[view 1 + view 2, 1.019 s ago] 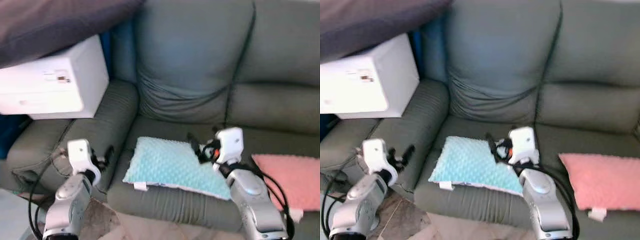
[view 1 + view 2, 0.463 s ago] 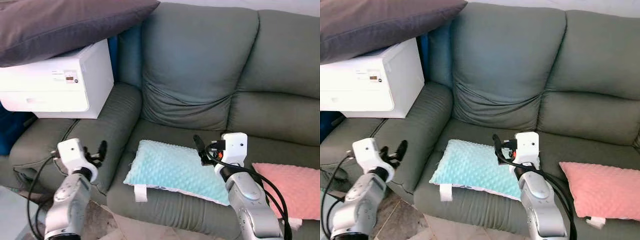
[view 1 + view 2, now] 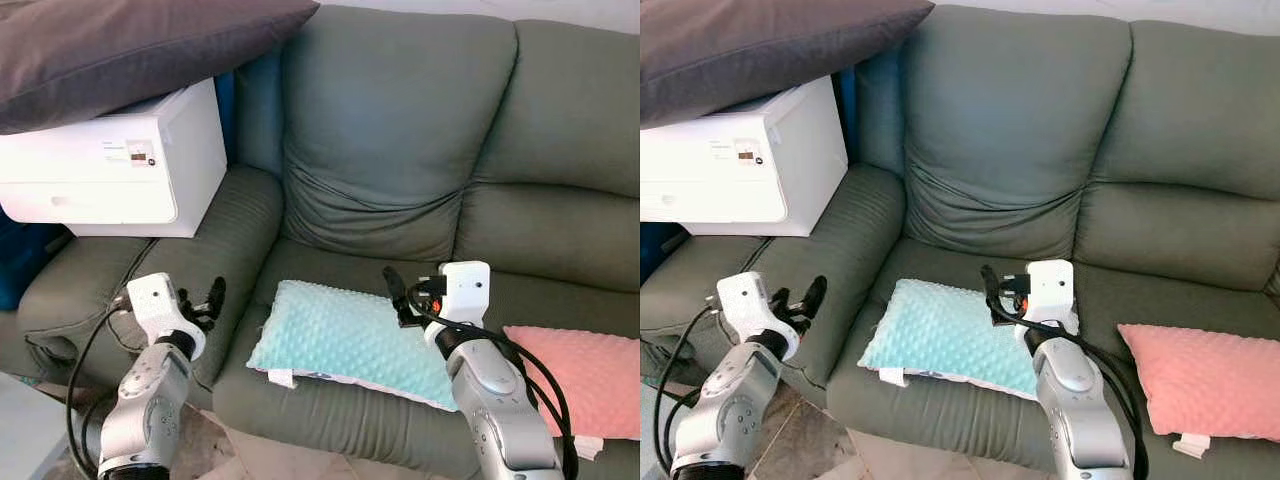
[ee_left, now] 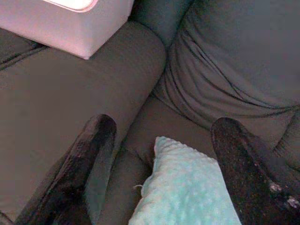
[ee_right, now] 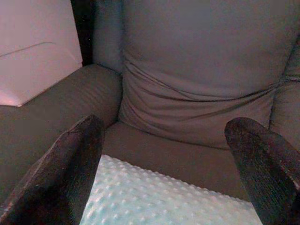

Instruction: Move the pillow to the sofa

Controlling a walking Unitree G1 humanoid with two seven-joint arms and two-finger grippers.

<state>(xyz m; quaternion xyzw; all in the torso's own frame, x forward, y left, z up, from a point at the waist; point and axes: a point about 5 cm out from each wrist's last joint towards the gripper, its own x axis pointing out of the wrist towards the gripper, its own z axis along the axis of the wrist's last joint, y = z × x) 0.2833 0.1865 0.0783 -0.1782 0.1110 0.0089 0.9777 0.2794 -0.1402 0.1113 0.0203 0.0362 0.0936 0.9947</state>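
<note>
A light blue, bumpy pillow (image 3: pixel 345 335) lies flat on the left seat of the grey-green sofa (image 3: pixel 400 150), with a white tag at its front edge. My right gripper (image 3: pixel 400 295) hovers just over the pillow's back right part, open with nothing between its fingers; in the right wrist view (image 5: pixel 166 124) the pillow (image 5: pixel 164 197) lies below the fingers. My left gripper (image 3: pixel 200 300) is open beside the sofa's left armrest (image 3: pixel 215 250), apart from the pillow. The left wrist view (image 4: pixel 161 126) looks past its fingers at the pillow's corner (image 4: pixel 187 192).
A pink pillow (image 3: pixel 585 375) lies on the right seat. A white printer (image 3: pixel 110 165) stands on the left armrest, with a large dark grey cushion (image 3: pixel 130 45) on top. Cables hang by my left arm. The floor shows at the bottom edge.
The camera has lifted and steadied since a second ago. My left gripper has shifted a little toward the sofa. The blue pillow stays where it lay.
</note>
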